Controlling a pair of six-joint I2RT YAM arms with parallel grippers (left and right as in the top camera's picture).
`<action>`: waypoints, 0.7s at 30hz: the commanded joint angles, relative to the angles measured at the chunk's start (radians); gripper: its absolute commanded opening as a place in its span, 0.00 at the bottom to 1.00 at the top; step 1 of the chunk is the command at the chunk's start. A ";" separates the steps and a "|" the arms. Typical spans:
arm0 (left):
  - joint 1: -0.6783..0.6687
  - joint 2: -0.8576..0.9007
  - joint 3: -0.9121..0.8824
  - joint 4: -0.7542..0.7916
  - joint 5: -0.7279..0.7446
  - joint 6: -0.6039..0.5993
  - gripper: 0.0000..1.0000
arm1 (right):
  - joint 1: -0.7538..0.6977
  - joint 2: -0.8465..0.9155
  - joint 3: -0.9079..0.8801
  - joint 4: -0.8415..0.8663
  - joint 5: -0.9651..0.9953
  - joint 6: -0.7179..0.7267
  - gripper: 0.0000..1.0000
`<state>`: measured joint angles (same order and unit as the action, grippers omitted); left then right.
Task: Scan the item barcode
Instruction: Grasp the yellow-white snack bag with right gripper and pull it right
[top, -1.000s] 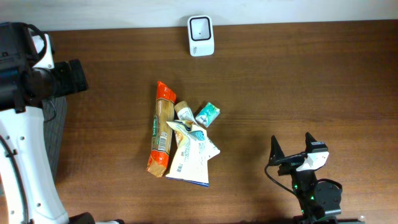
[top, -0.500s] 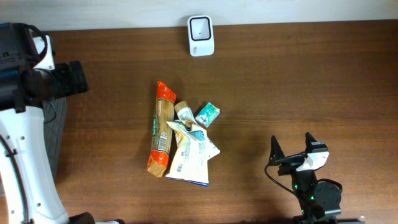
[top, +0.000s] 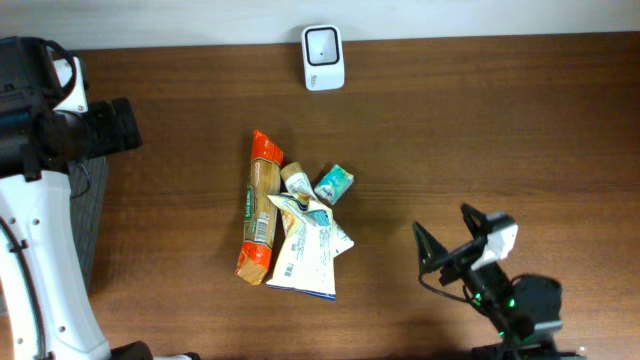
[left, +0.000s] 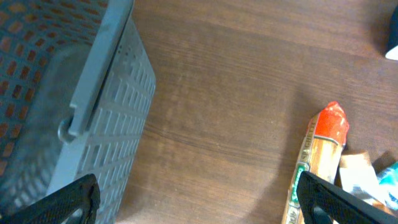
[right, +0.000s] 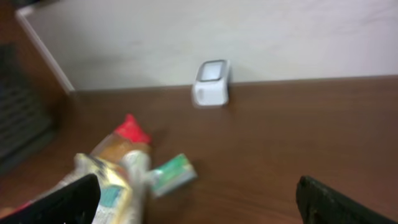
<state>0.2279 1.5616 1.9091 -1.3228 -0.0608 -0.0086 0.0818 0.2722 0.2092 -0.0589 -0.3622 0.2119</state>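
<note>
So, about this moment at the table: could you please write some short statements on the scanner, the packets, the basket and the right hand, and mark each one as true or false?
1. The white scanner stands near the far edge of the table, apart from the packets. True.
2. The long orange packet lies beside the white pouch and touches it. True.
3. The right hand is shut on the small teal packet. False: it is open and empty, well away from that packet.
4. The packets lie inside the grey basket. False: they lie on the bare table, and the basket stands apart from them.
</note>
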 joint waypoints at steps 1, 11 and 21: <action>0.004 -0.005 0.010 -0.002 -0.008 0.000 0.99 | -0.004 0.313 0.286 -0.125 -0.241 0.003 0.98; 0.004 -0.005 0.010 -0.002 -0.008 0.001 0.99 | 0.319 1.294 1.052 -0.684 -0.254 -0.151 0.98; 0.004 -0.005 0.010 -0.001 -0.008 0.001 0.99 | 0.418 1.601 1.051 -0.605 -0.265 -0.095 0.98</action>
<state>0.2279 1.5623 1.9102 -1.3243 -0.0608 -0.0086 0.4938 1.8286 1.2419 -0.6884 -0.6296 0.0872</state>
